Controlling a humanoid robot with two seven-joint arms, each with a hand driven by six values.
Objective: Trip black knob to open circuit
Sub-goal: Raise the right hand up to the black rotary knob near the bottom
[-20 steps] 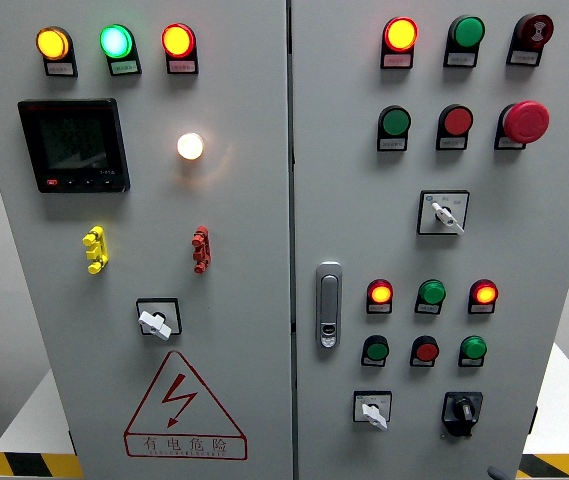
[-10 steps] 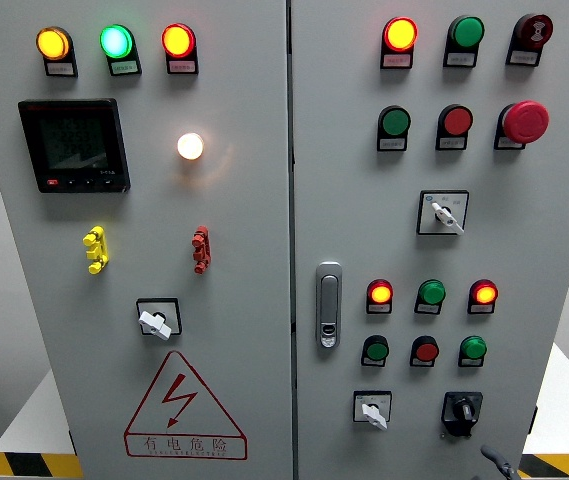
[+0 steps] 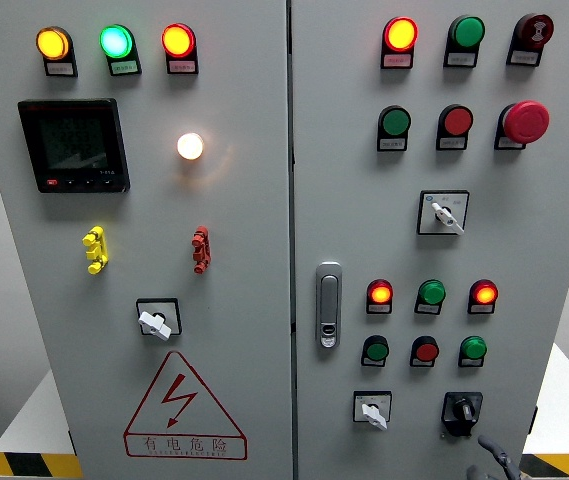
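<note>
The black knob (image 3: 461,411) sits low on the right door of the grey cabinet (image 3: 524,230), in a black square plate, with its pointer turned down and to the left. Only the grey tip of my right hand (image 3: 494,458) shows, at the bottom edge. It is just below and to the right of the knob and does not touch it. The rest of the hand is cut off by the frame. My left hand is out of view.
A white selector switch (image 3: 372,410) sits left of the knob. Above it are two rows of small red and green buttons and lamps (image 3: 425,350). A chrome door handle (image 3: 329,305) stands near the door seam. A red mushroom stop button (image 3: 525,121) is at the upper right.
My right hand has risen into view at the bottom right and moved up and slightly left, closer to the black knob. The panel is unchanged.
</note>
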